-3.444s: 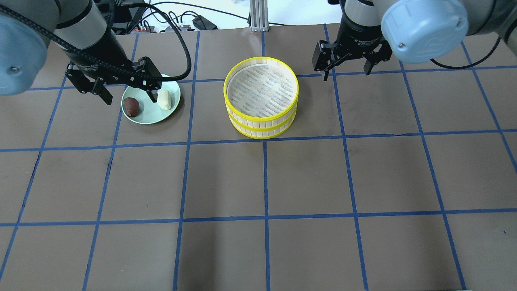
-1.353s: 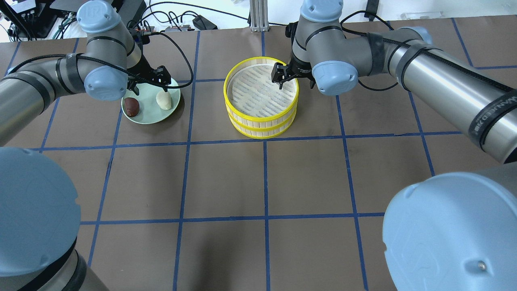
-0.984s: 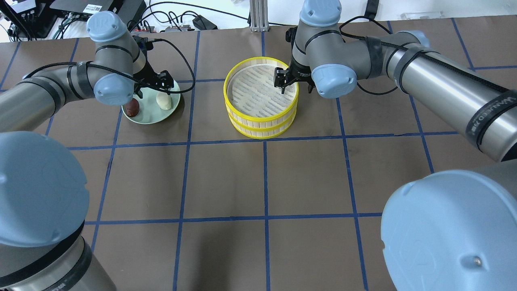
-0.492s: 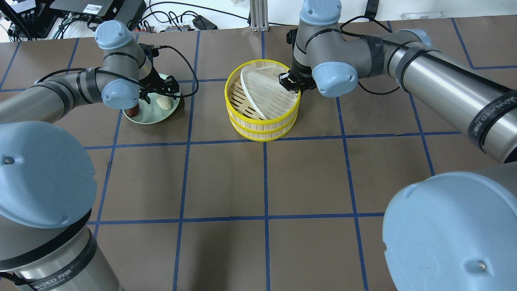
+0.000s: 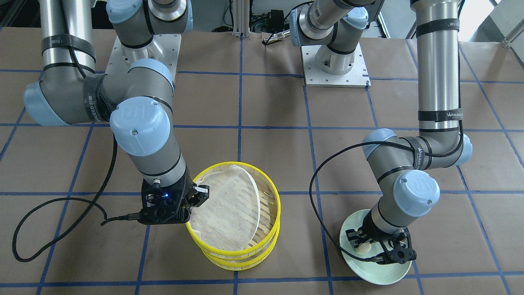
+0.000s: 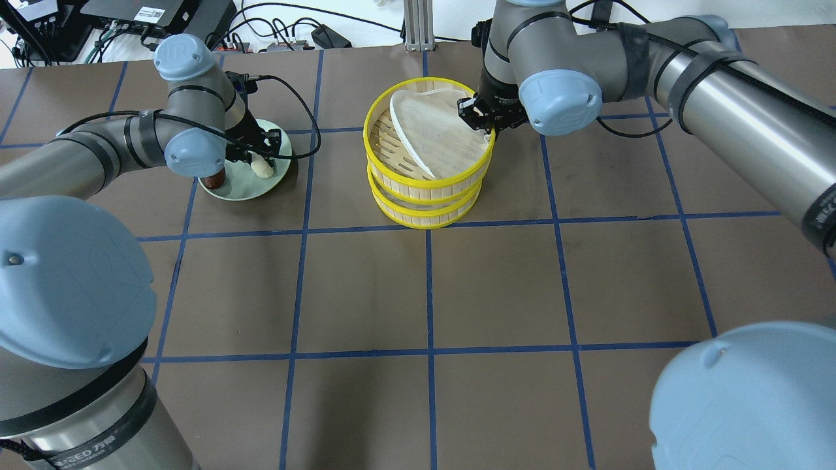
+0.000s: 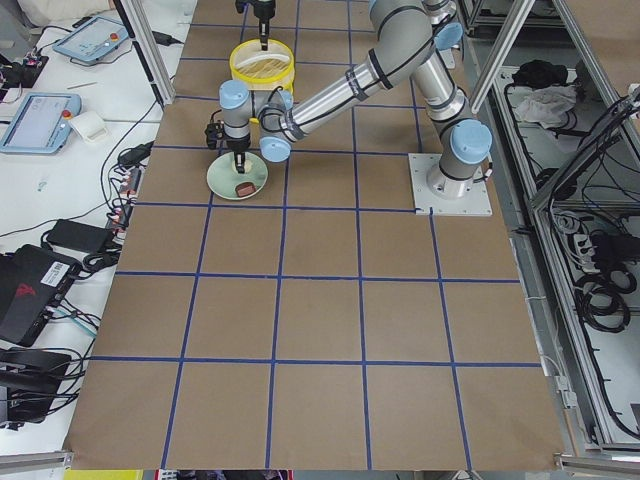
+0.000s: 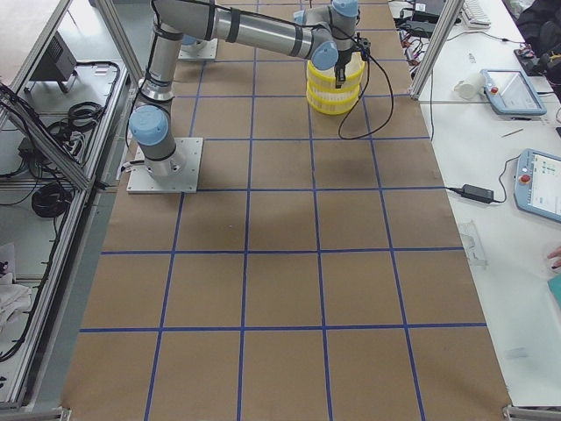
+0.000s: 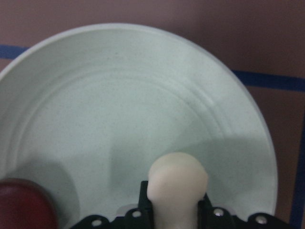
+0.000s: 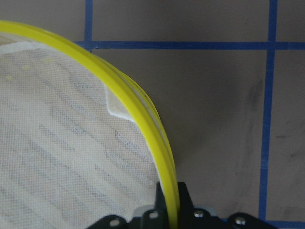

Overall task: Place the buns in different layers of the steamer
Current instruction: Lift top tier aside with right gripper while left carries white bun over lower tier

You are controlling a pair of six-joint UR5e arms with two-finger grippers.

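My left gripper (image 6: 257, 155) is low over the pale green plate (image 6: 243, 189) and closing on the cream-white bun (image 9: 176, 183), which sits between its fingers. The dark reddish-brown bun (image 6: 213, 177) lies on the plate beside it, partly hidden by the arm. My right gripper (image 6: 481, 123) is shut on the yellow rim of the top steamer layer (image 6: 428, 181) and holds it slightly above the lower layer (image 6: 424, 219). The white mesh liner (image 6: 437, 137) lies askew in the top layer, with one side lifted. The front view shows the same grip (image 5: 193, 205).
The brown table with its blue tape grid (image 6: 428, 294) spreads in front of the steamer and plate. Cables and electronics (image 6: 163, 13) lie beyond the far edge. A metal post (image 6: 418, 26) stands behind the steamer.
The right gripper has closed on the top layer's rim and raised it, and the liner has gone askew. The left gripper has come down onto the plate and is closing on the cream-white bun.
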